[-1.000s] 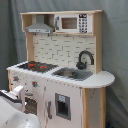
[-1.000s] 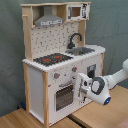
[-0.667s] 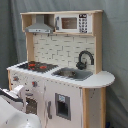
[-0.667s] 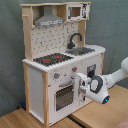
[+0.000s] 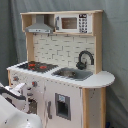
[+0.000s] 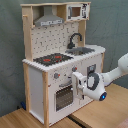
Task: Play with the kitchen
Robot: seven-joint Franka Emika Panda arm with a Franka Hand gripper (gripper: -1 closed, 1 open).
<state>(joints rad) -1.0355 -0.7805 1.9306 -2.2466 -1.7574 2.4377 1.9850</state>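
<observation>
The kitchen (image 5: 60, 55) (image 6: 37, 80) is a tall toy of pale wood and white panels, upright in both exterior views. On its counter are a black hob (image 5: 35, 65) (image 6: 52, 59), a sink (image 5: 72, 74) (image 6: 82, 50) and a black faucet (image 5: 84, 59) (image 6: 75, 39). A grey hood (image 5: 40, 27) (image 6: 49, 20) and a small microwave (image 5: 70, 23) (image 6: 75, 11) sit up top. My gripper (image 5: 22, 92) (image 6: 78, 80) is at the lower front, close by the oven door (image 6: 64, 95) and just under the knobs (image 6: 56, 76). The white arm partly hides the oven in the first exterior view.
The kitchen stands on wooden tabletops (image 6: 30, 117) with a seam between them. A grey curtain (image 5: 117, 50) hangs behind. A white side door with a dark panel (image 5: 62, 106) lies to the right of the oven in the first exterior view. My arm (image 6: 117, 70) reaches in from the second exterior view's right.
My gripper has moved closer to the kitchen's front, toward the oven door. The kitchen itself has not moved.
</observation>
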